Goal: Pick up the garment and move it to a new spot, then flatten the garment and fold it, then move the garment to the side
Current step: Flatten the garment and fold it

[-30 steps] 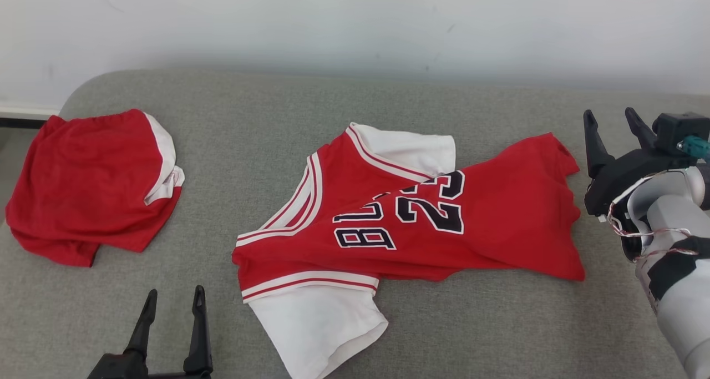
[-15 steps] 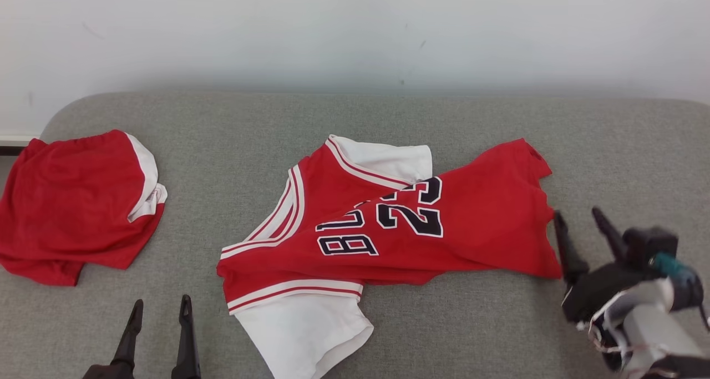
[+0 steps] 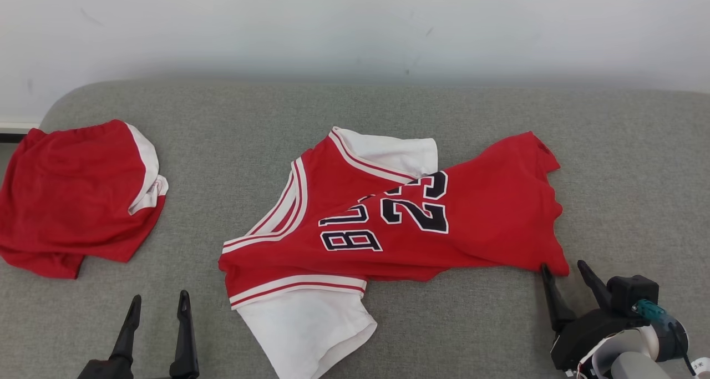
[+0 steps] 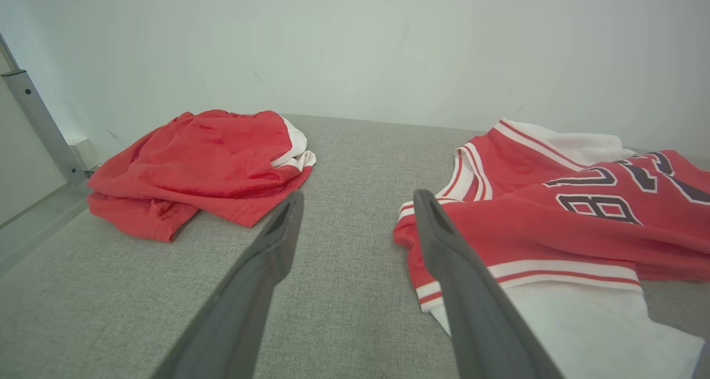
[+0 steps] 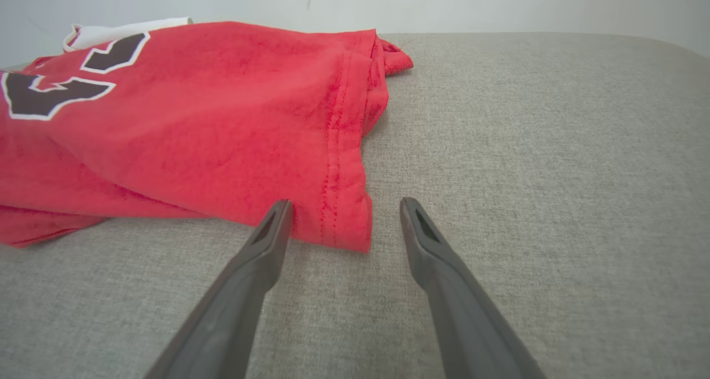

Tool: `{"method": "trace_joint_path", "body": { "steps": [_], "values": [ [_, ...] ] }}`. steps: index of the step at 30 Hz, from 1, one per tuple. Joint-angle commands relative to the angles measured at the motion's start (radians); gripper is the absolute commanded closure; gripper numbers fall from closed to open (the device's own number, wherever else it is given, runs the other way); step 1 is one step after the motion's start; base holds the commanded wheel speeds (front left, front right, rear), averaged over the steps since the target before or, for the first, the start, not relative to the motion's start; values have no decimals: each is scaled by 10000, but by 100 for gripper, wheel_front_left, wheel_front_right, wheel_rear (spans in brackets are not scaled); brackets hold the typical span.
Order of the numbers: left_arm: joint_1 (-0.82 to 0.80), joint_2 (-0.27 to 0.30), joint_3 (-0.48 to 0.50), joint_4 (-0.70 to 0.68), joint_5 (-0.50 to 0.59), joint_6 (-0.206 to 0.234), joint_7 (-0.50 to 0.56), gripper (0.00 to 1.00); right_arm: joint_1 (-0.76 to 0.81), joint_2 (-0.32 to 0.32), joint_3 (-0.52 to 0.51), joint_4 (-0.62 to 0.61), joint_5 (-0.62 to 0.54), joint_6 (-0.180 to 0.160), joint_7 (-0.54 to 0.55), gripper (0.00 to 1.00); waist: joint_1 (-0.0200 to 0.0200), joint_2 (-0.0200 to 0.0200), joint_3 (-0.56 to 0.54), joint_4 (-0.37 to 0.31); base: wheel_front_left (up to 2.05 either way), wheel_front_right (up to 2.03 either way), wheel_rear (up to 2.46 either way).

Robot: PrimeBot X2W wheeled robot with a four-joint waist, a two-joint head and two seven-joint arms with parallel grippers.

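Pale wall (image 3: 355, 24), plain and faintly scuffed, runs behind everything I see from the head camera, and below it a broad grey woven cushion surface (image 3: 222, 124) with rounded far corners spans the view. On my left wrist feed a grey metal upright (image 4: 33, 124) stands at the cushion's left end, against the wall. The garment, a red jersey (image 3: 477, 212) with white sleeves, striped trim and a dark "23" with lettering, lies rumpled across the middle of the cushion, its neckline towards the left and its hem towards the right, one white sleeve spilling towards me. Well apart from it, at the far left, sits a bundled red garment with white panels (image 3: 72, 196). My right gripper (image 3: 563, 266) is at the lower right, fingers spread and holding nothing; on its wrist feed the near corner of the jersey's hem lies between the two fingertips, and I cannot tell whether the left finger touches the cloth. My left gripper (image 3: 160, 297) is at the lower left, jaws likewise parted and empty, pointing at the bare cushion between the bundle and the jersey.
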Motion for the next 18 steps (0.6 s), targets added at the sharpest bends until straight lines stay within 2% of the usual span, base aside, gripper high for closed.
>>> {"method": "trace_joint_path", "body": {
  "steps": [1,2,4,11,18],
  "values": [
    [-84,-13,51,33,117,-54,-33,0,-53,101,25,133,-31,-23,-3,0,1,-1,15,36,0,0,0],
    [-85,-12,69,46,100,-59,-33,0,-93,108,53,260,-11,-23,14,0,1,-1,21,45,0,0,0],
    [-83,-13,88,72,84,-70,-33,0,-235,137,156,480,86,-23,26,100,1,-1,17,50,0,0,0],
    [43,-14,176,128,88,-53,-33,0,-374,164,300,375,119,-23,-16,100,1,-1,-115,-106,0,0,0],
    [280,-14,154,228,-53,-63,-33,0,450,131,170,-1204,98,-23,-8,100,1,-1,-429,-556,0,0,0]
  ]
}}
